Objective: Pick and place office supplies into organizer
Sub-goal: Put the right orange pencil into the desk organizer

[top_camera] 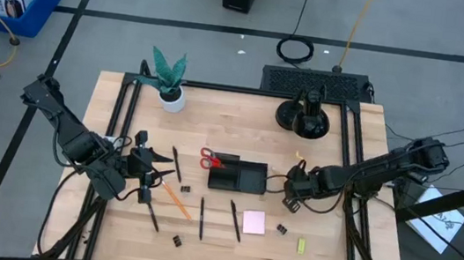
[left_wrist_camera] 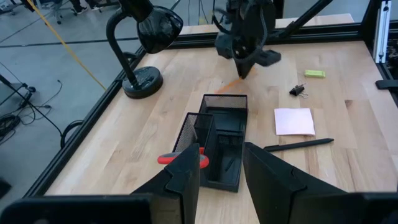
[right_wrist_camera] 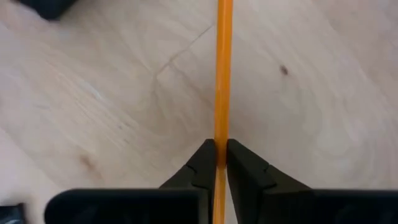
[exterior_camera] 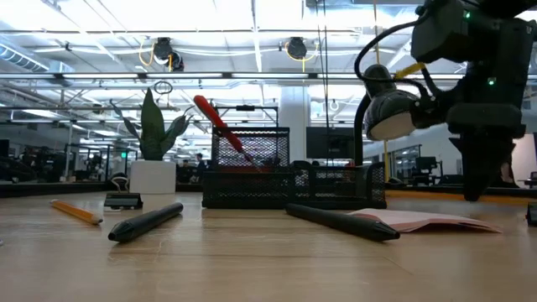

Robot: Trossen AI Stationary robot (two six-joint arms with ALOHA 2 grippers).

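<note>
Now | right hand [right_wrist_camera: 216, 163] pinching orange pencil [right_wrist_camera: 222, 68] | pointing down at table [right_wrist_camera: 93, 93]

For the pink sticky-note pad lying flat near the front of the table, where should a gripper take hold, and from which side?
Probably from straight above, jaws spanning two opposite edges of the pad. It lies flat and thin on the table, so a side approach finds no face to pinch. The edge beside the black pen is crowded; the other pair of edges looks freer. The right gripper, shut on an orange pencil, is nearest.
</note>
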